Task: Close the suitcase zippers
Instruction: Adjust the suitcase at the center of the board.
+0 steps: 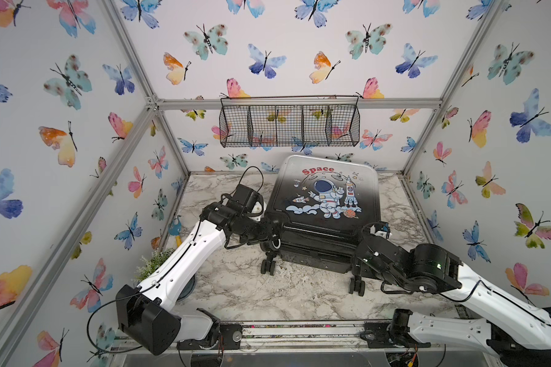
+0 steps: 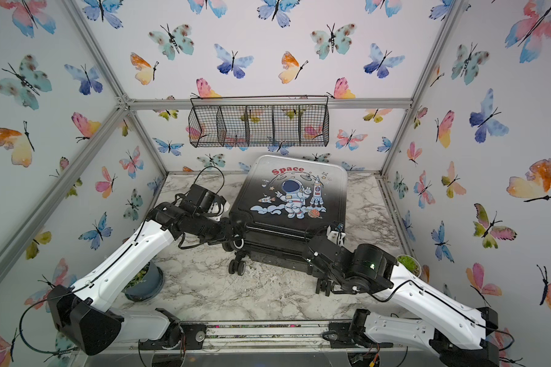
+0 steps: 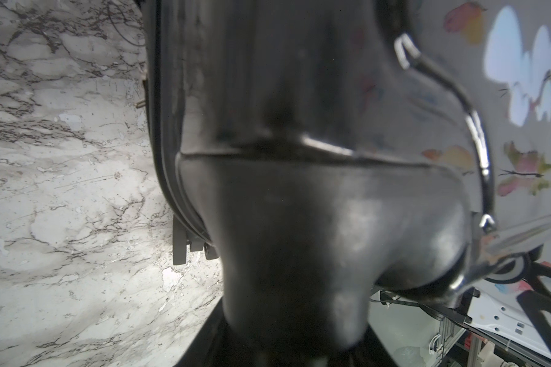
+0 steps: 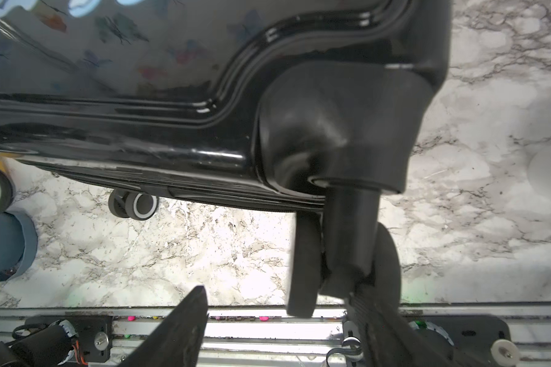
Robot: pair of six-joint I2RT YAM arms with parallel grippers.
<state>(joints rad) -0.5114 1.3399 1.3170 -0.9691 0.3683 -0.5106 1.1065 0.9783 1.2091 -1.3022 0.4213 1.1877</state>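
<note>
- Right wrist: the right claw (image 4: 279,294) is spread and pinches nothing. A twin wheel (image 4: 303,263) on a stubby stem sits between its fingers, hard by one and clear of the other. Just past the fingertips is the case (image 4: 172,79), a glossy black hard shell with moulded ribs. The zip (image 4: 223,194), a dull ribbed band, runs under the shell's edge. Closing here would likely catch the wheel rather than the zip, and no pull shows.
- Top views: both show the case lying flat, print up, on the marble-look table (image 1: 268,302), with a claw at each near corner. The left claw (image 1: 268,235) is at the other wheel corner. The shell and the tabletop both look slick, so a tug along the zip may skid or turn the case unless the other claw braces it.
- Left wrist: a rounded, matte corner housing (image 3: 299,222) fills the view, blurred and right against the claw. The fingers show only in part, dark at either side of the housing, so I cannot tell whether this claw pinches or hangs free. Beside the housing the zip track curves round the corner. A small metal tab (image 3: 140,103) sticks out there, possibly a pull, but it is too small to say. A hold on that smooth bulge could slip off.
</note>
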